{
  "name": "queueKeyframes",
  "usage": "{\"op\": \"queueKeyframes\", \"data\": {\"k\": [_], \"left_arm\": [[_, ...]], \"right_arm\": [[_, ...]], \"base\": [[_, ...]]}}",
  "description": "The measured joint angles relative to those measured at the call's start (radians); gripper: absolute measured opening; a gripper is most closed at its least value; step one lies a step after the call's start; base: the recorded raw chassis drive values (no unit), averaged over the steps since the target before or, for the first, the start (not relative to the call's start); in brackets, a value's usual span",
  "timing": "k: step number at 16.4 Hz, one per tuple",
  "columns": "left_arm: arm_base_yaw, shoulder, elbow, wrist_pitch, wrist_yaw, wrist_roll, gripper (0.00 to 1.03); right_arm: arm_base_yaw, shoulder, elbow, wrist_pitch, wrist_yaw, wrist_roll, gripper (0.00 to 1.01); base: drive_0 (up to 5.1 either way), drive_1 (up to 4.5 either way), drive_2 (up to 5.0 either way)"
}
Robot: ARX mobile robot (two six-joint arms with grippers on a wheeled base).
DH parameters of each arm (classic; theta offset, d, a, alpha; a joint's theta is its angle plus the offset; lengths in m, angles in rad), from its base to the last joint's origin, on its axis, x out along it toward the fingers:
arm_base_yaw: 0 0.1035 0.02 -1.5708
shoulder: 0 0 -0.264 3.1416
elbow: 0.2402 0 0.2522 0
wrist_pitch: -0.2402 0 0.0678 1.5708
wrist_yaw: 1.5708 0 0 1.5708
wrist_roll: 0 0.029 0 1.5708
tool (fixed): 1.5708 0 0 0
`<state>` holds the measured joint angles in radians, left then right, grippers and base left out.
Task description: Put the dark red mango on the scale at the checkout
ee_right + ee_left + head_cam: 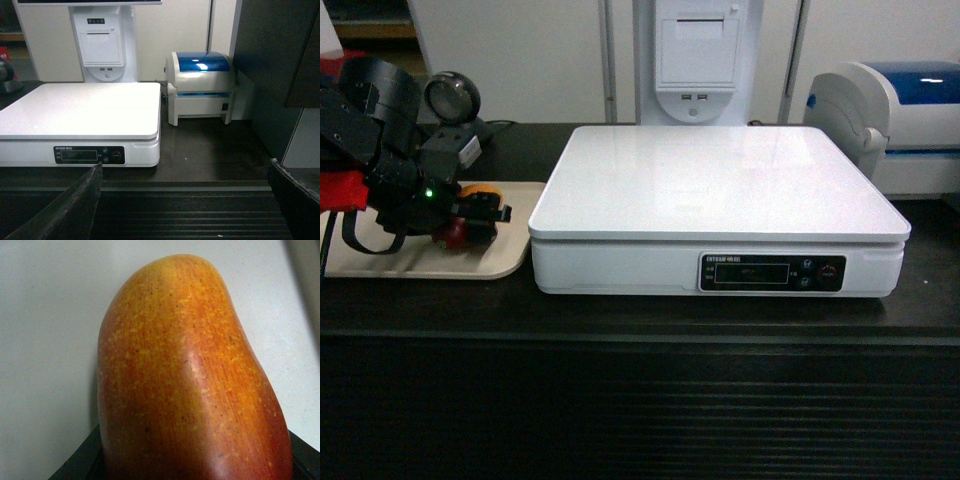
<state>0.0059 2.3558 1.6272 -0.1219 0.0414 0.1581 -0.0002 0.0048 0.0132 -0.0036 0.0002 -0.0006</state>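
The left pincer (470, 215) was low over a beige tray (510, 262), its fingers either side of the one mango (468, 212); whether they were actually squeezing it could not be told. The left wrist view was filled by the mango's (190, 380) glossy, orange-red speckled skin. It looked firm, smooth and probably slippery, best held across its broad middle. Just right of the tray sat one white scale (720, 200), its top bare, on the black surface (640, 320). The right pincer (185, 210) hung open, holding nothing. One blue-lidded printer (202, 85) stood beyond.
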Motion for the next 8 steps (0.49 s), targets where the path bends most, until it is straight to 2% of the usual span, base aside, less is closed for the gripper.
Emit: {"op": "queueKeyframes", "data": {"k": [4,8], "left_arm": [[-0.008,-0.113,-0.116,0.056,-0.027,0.008,0.61],[-0.066,-0.354,-0.302,0.183,-0.016,-0.015,0.61]], "right_arm": [[0.000,0.000,0.000,0.000,0.000,0.000,0.98],[0.000,0.000,0.000,0.000,0.000,0.000,0.98]], "base": [[0.0,0.00,0.0],[0.0,0.00,0.0]]}}
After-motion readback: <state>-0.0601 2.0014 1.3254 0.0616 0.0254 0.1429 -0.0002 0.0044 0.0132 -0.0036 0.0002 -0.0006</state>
